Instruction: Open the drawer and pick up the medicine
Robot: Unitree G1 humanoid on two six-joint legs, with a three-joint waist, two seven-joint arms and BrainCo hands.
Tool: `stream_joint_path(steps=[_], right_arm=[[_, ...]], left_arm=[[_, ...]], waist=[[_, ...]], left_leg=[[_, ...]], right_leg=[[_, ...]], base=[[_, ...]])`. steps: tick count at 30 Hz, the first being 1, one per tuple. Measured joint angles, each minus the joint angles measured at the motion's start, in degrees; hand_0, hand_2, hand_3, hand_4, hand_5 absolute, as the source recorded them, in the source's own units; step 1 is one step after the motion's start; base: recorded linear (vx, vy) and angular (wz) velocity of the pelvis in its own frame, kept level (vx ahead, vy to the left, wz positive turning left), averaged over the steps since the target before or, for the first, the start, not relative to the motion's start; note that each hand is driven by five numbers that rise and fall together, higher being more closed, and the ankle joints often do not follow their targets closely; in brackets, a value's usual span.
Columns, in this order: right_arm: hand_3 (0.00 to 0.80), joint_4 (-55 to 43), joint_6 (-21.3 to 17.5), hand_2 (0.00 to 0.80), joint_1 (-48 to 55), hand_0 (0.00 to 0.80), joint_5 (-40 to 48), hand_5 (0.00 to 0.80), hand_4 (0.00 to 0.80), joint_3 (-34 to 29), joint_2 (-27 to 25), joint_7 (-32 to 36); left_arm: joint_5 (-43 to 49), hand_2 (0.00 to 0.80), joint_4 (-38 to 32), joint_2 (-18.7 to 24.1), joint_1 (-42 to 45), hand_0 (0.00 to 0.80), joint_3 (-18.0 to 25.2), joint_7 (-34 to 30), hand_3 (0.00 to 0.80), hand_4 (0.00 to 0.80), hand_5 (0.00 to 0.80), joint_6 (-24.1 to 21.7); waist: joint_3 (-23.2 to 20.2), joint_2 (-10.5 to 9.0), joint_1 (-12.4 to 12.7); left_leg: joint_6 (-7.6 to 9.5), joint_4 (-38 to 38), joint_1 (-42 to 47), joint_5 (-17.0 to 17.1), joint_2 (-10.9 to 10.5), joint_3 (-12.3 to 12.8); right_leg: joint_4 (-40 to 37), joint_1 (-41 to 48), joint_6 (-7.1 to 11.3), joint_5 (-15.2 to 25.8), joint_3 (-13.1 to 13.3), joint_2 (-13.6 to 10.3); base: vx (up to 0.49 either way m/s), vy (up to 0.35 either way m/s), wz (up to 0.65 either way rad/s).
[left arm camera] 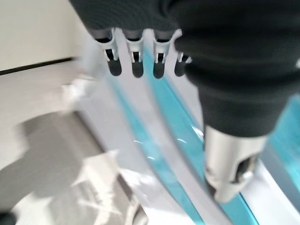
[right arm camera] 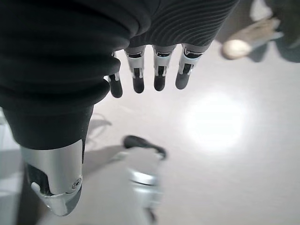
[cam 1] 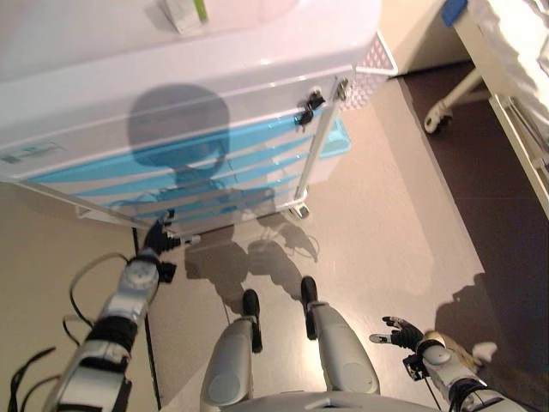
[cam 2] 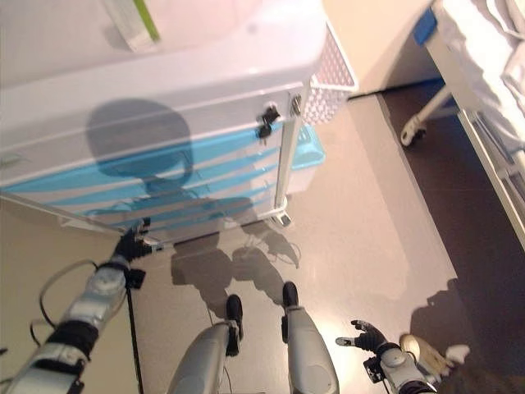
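Observation:
A white cart (cam 1: 214, 77) stands in front of me, its stacked drawers (cam 1: 214, 184) striped in blue and all pushed in. My left hand (cam 1: 159, 236) reaches toward the lowest drawers near the cart's lower left corner. In the left wrist view its fingers (left arm camera: 136, 65) are straight and close to the blue drawer fronts (left arm camera: 168, 126), holding nothing. On the cart's top lies a white and green box (cam 1: 184, 13). My right hand (cam 1: 401, 333) hangs open over the floor at the lower right, far from the cart.
A white perforated basket (cam 1: 375, 64) hangs on the cart's right side, beside an upright rail (cam 1: 317, 142). A bed frame with a caster (cam 1: 439, 116) fills the right edge. A pale shoe-like object (cam 1: 450, 345) lies on the floor by my right hand.

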Motion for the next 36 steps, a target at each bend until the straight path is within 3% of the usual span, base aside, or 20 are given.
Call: stream_joint_path(steps=[4, 10, 15, 20, 36], right_arm=[[0.000, -0.55, -0.53, 0.000, 1.33, 0.000, 0.80, 0.000, 0.000, -4.01, 0.48, -1.48], [0.000, -0.07, -1.40, 0.000, 2.89, 0.000, 4.64, 0.000, 0.000, -4.75, 1.02, -1.47], [0.000, 5.65, -1.22, 0.000, 3.96, 0.000, 6.27, 0.000, 0.000, -4.72, 3.08, -0.19], [0.000, 6.79, -0.59, 0.000, 4.65, 0.000, 10.67, 0.000, 0.000, -5.05, 3.93, 3.88], [0.000, 9.01, 13.33, 0.000, 7.05, 0.000, 32.46, 0.000, 0.000, -8.54, 4.27, 23.28]], left_arm=[[-0.54, 0.000, 6.68, -4.26, 7.34, 0.000, 2.95, 0.44, 0.000, 0.000, 0.000, -0.86], [-2.56, 0.000, 11.94, -7.14, 14.36, 0.000, 3.12, -0.85, 0.000, 0.000, 0.000, -1.14], [-2.45, 0.000, 18.25, -8.76, 14.27, 0.000, 1.78, -3.44, 0.000, 0.000, 0.000, -1.37], [-2.51, 0.000, 21.10, -9.33, 15.15, 0.000, 1.73, -7.61, 0.000, 0.000, 0.000, -1.05], [-15.24, 0.000, 24.40, -10.06, 16.85, 0.000, 1.95, -29.35, 0.000, 0.000, 0.000, 4.66]], waist=[[-3.22, 1.06, 1.04], [-7.50, 1.33, 1.46], [-11.77, 0.90, 2.57], [-15.21, 0.27, 2.71], [-19.76, 0.55, 2.59]], left_leg=[[-0.44, -5.57, 4.91, 2.11, 0.09, -2.16], [-1.02, -10.03, 9.72, 3.48, 0.72, -5.13], [-1.71, -11.88, 13.03, 4.00, 1.49, -6.89], [-1.94, -12.78, 14.98, 3.88, 2.00, -6.81], [-2.19, -15.86, 19.09, 3.75, 2.54, -6.68]], right_leg=[[-3.30, 4.82, -0.20, -0.07, -2.41, -0.01], [-7.42, 10.73, -0.49, -0.35, -5.47, 0.14], [-11.12, 15.89, -0.92, 0.06, -8.00, 0.98], [-12.90, 18.46, -1.19, -0.05, -8.79, 1.30], [-18.94, 23.79, -1.42, 1.51, -8.99, 2.15]], base=[[0.088, -0.074, 0.28], [0.084, -0.056, 0.28], [0.079, -0.034, 0.19], [0.069, -0.008, 0.09], [0.042, 0.010, 0.00]])
